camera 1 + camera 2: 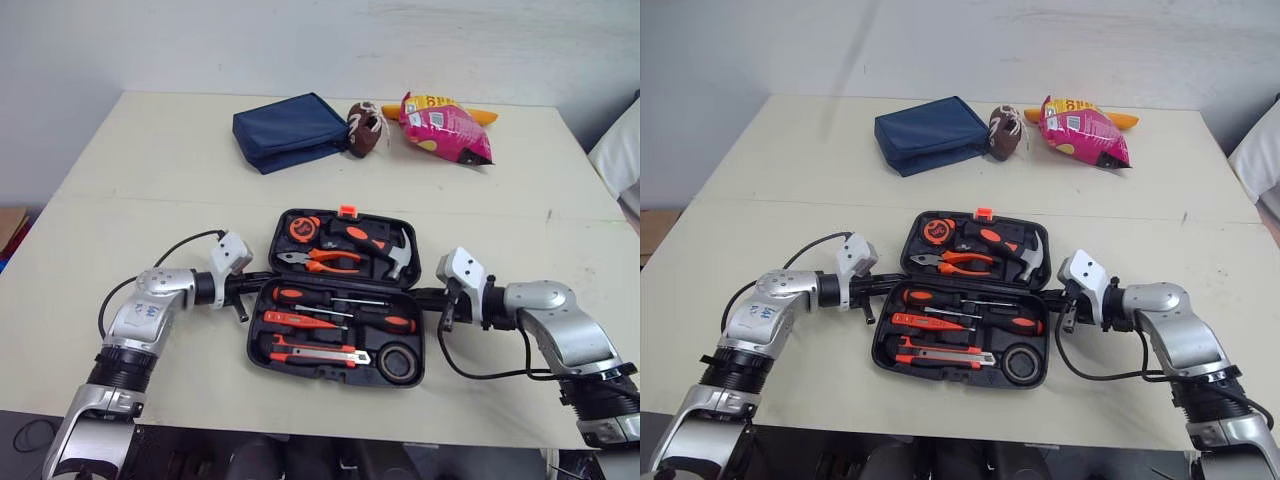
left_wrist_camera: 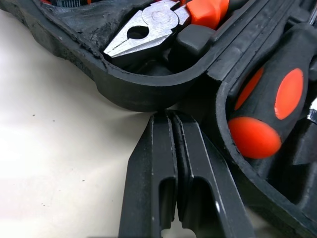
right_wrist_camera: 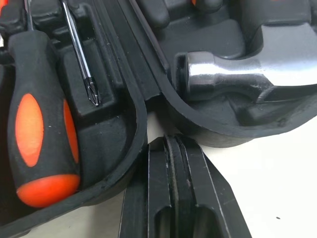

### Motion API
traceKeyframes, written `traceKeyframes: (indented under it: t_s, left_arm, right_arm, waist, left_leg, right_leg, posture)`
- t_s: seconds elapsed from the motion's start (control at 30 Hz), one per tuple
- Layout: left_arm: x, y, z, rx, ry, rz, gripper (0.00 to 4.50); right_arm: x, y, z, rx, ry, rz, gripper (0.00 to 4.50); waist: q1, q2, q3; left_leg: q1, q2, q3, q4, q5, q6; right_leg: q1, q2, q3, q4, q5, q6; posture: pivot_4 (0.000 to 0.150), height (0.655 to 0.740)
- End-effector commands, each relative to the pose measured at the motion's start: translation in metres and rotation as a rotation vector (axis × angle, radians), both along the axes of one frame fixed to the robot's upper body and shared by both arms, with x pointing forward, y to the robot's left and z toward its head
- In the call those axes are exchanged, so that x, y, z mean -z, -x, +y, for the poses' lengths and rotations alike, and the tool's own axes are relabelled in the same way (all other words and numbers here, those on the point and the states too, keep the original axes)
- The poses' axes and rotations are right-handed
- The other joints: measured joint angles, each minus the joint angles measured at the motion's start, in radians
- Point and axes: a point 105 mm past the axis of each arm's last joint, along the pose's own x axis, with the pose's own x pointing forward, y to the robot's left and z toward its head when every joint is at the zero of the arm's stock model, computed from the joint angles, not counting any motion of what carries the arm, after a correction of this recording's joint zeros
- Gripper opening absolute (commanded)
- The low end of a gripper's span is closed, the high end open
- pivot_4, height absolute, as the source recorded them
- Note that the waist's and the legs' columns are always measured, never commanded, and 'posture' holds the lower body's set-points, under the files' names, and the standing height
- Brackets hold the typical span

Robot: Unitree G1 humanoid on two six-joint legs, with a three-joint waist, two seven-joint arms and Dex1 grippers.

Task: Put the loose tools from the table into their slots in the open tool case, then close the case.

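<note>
Your left gripper (image 2: 167, 118) has its two fingers pressed together with nothing between them. Its tip sits in the notch where the two halves of the tool case (image 1: 254, 338) meet. Your right gripper (image 3: 168, 141) is pressed together the same way, at the notch on the other side. The case lies open in the middle of the table (image 1: 150, 150), and I see no loose tools beside it. The case looks like hard, stiff plastic, so I think it is smooth and may slip. The far half holds the hammer (image 3: 237, 74) and the pliers (image 2: 148, 29), so it is likely heavy to lift. I would hold its far edge near the orange latch (image 1: 347, 211), or push up under both sides together.
</note>
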Motion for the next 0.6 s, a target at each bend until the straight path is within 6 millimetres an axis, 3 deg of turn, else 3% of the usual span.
traceKeyframes:
  t_s: [0.03,0.3,0.47,0.5,0.6]
  left_arm:
    - [0.001,-0.002,-0.013,0.007,0.001,-0.031,0.05]
    - [0.011,0.002,0.006,-0.034,-0.072,-0.009,0.05]
    - [0.002,-0.001,0.037,-0.156,-0.038,-0.046,0.05]
    - [-0.005,-0.002,0.046,-0.188,-0.010,-0.062,0.01]
    - [-0.028,0.008,0.066,-0.219,0.103,-0.019,0.91]
  right_arm:
    - [-0.012,-0.011,0.009,-0.012,-0.007,-0.072,0.00]
    - [-0.005,-0.013,0.008,-0.016,0.002,-0.065,0.00]
    - [-0.013,-0.019,-0.021,0.117,0.000,-0.066,0.00]
    - [-0.016,-0.016,-0.028,0.136,-0.005,-0.040,0.32]
    - [-0.037,-0.011,-0.043,0.180,-0.061,-0.061,1.54]
  waist:
    - [0.001,0.000,0.000]
    - [-0.004,0.000,0.000]
    - [-0.007,0.001,0.000]
    - [-0.006,0.001,0.000]
    - [-0.002,0.001,0.000]
  left_leg:
    - [0.000,0.000,0.000,0.001,0.000,0.000]
    - [0.002,0.000,0.000,0.001,0.002,0.001]
    - [0.003,0.001,0.000,-0.002,0.003,-0.001]
    - [0.003,0.001,0.000,-0.002,0.003,-0.001]
    - [0.002,0.001,0.000,-0.002,0.003,-0.001]
  right_leg:
    - [0.000,0.000,0.000,0.000,0.001,0.000]
    - [0.002,0.000,0.000,0.000,0.005,-0.001]
    - [0.002,0.001,0.000,0.000,0.005,-0.001]
    - [0.002,0.001,0.000,0.000,0.005,-0.001]
    - [0.001,0.000,0.000,0.000,0.005,-0.001]
  posture:
    - [0.150,0.7400]
    - [0.150,0.7400]
    - [0.150,0.7400]
    - [0.150,0.7400]
    - [0.150,0.7400]
